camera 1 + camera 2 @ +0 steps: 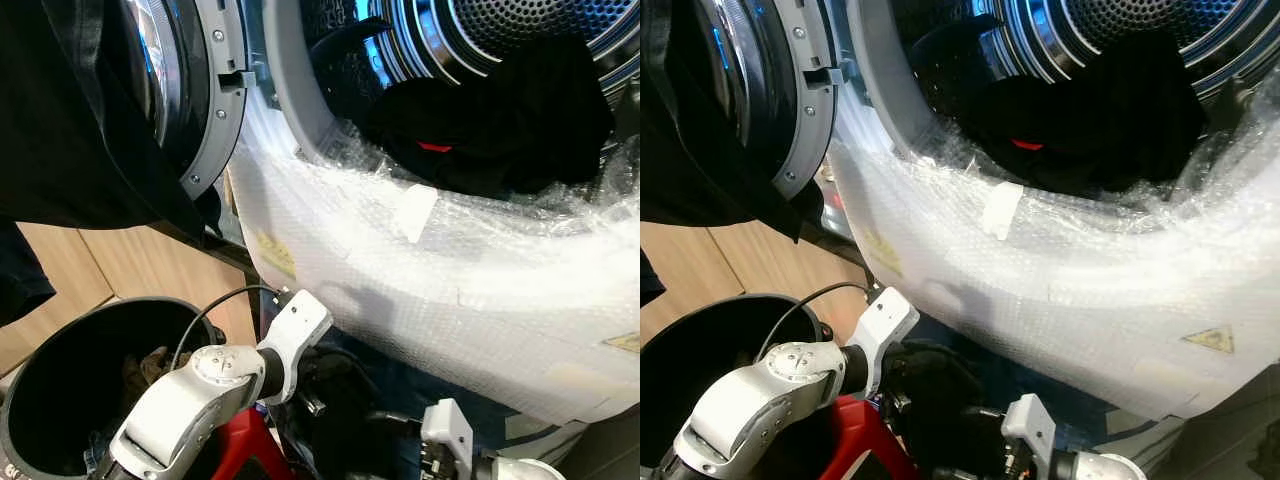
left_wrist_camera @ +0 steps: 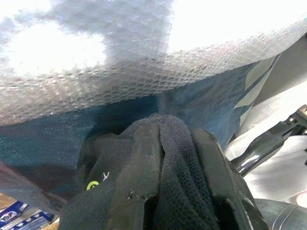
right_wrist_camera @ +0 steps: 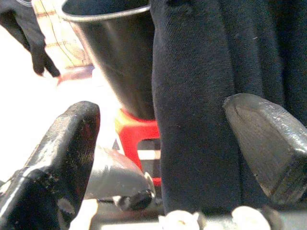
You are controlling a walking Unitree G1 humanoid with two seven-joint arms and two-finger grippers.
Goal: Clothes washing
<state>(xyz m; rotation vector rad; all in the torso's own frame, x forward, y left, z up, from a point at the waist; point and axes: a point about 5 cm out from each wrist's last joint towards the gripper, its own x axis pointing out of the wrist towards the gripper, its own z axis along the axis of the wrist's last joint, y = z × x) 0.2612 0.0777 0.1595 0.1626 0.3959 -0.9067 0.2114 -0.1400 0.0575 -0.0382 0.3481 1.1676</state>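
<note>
My left gripper (image 2: 163, 191) is shut tight on a soft black knitted cloth (image 2: 168, 158). The two black fingers (image 2: 132, 177) squeeze it from both sides, and the cloth bunches up into a round lump between them. It sits low, just in front of the washer's bottom part.

My right gripper (image 3: 163, 148) is wide open. Its two thick black fingers (image 3: 67, 143) look dull and a bit scratched. A dark blue woolly cloth (image 3: 201, 105) hangs down between them, but I cannot tell if the fingers touch it.

My silver left arm (image 1: 215, 385) is smooth and shiny, with a thin black cable looping off it. Under it is something bright red and plastic (image 1: 240, 450). Beside the arm stands a round black plastic bucket (image 1: 40, 370) with some crumpled brownish cloth (image 1: 150, 368) inside.

Next comes the front of the white washing machine (image 1: 470, 300). It is wrapped in bumpy clear bubble wrap (image 1: 350, 200) that crinkles and shines. A yellow warning triangle sticker (image 1: 1210, 340) shows on it.

Higher up, the round glass door with a grey ring (image 1: 205, 90) hangs open on my left. Inside the shiny metal drum with small holes (image 1: 520, 20) lies a pile of black clothes (image 1: 500, 120) with a bit of red (image 1: 435, 147) in it. The floor is grey tile (image 1: 130, 265).
</note>
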